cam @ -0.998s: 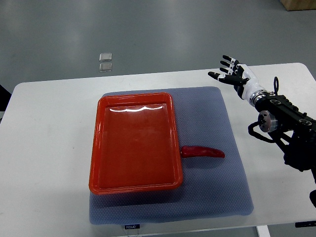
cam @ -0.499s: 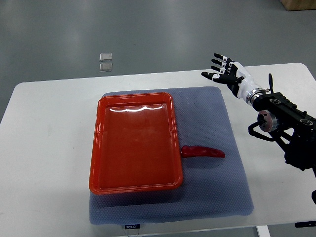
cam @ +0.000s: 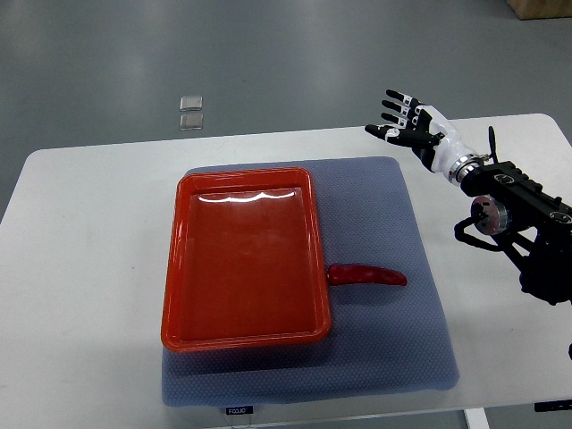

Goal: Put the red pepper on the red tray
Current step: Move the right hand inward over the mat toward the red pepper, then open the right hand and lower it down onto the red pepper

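here the red pepper [cam: 367,274] lies on the grey mat [cam: 393,349] in the lower middle of the frame, just beside the right rim of the red tray [cam: 174,268] — its stem end is touching or almost touching that rim. the tray sits on the left part of the mat, on the white table [cam: 80,268]. the right hand [cam: 413,131] hovers in the upper right, well apart from the pepper — fingers spread, holding nothing.
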### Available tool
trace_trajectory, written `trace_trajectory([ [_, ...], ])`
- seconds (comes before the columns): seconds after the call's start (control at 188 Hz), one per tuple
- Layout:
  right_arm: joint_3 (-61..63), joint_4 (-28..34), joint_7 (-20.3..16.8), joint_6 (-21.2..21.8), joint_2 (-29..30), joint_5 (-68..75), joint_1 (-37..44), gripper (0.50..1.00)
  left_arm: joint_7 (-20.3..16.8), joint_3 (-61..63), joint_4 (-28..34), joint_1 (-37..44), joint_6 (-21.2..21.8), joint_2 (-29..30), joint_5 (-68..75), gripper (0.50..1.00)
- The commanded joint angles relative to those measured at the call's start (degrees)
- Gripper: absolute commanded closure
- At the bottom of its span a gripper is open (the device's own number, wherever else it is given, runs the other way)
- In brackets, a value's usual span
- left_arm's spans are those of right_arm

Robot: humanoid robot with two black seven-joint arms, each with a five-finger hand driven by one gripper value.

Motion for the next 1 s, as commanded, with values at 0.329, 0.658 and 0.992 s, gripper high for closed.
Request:
trace_trajectory([
  [0.329,-5.0,9.2,2.7,9.7,-7.6,-19.7,0.2,0.583,0.0,0.0,0.0,0.0,0.0,0.0,0.0,0.5],
  [0.658,-21.5,17.9,3.2,10.0,-16.9,-37.4,7.7,0.583,0.0,0.0,0.0,0.0,0.0,0.0,0.0,0.5],
  [0.992,-34.8,30.8,2.9,10.8,-24.9,-42.1,17.6,0.581,-0.1,0.0,0.0,0.0,0.0,0.0,0.0,0.5],
])
